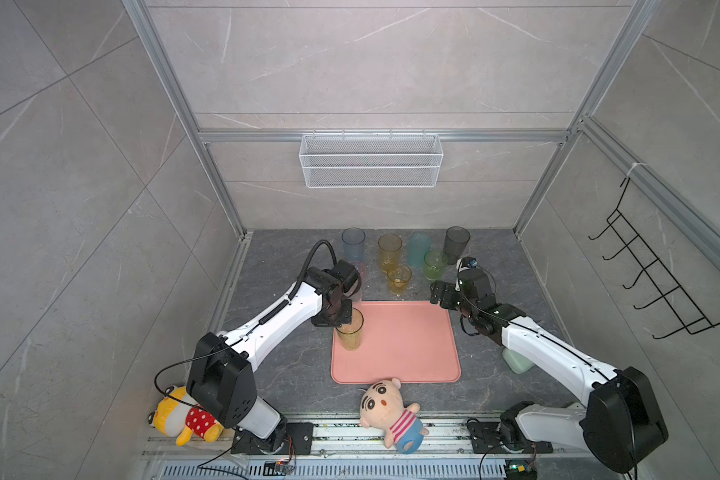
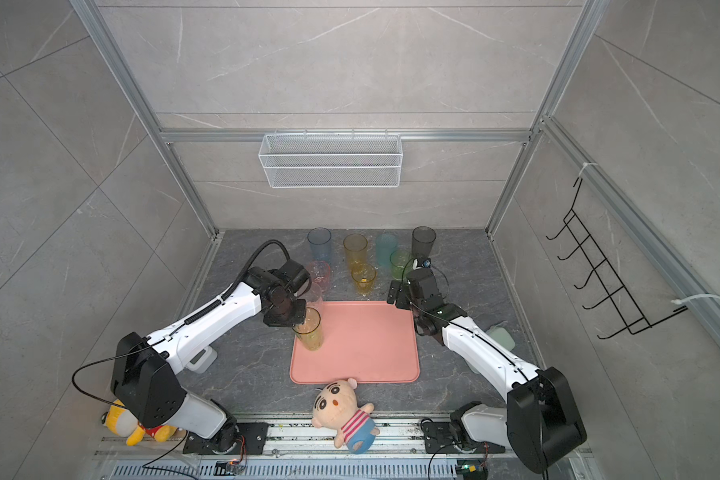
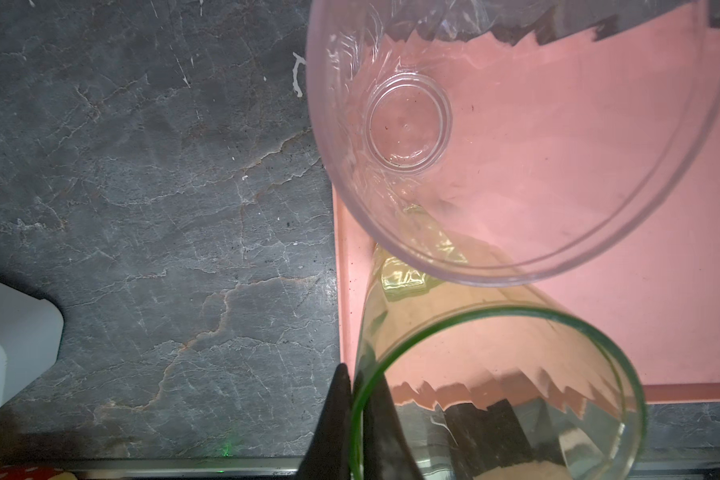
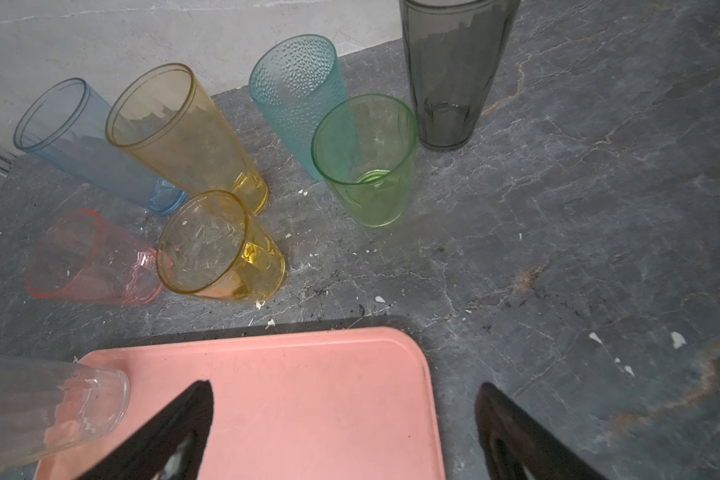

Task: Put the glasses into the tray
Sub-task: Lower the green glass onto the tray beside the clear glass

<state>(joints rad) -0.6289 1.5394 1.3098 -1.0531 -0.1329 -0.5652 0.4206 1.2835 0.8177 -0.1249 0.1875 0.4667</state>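
Matt plastic tray (image 1: 404,353) — glossy see-through glasses (image 1: 390,251)

My right gripper (image 4: 344,388) hangs wide open, one finger over the tray (image 4: 308,374), the other over the bench (image 4: 578,228). A clear glass (image 4: 51,411) has its base on the tray's corner. Past the tray I see a blue glass (image 4: 84,141), tall amber glass (image 4: 179,129), teal glass (image 4: 296,91), green glass (image 4: 366,162), grey glass (image 4: 449,75), pink glass (image 4: 88,262) and short amber glass (image 4: 221,249).

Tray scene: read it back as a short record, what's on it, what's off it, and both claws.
Left claw: shut on yellow-green tumbler rim, upright at left edge of tray
Right claw: open, empty, by tray's far right corner
Tray's far left corner: clear tumbler
Off tray: blue, tall amber, teal, green, grey, short amber, pink tumblers
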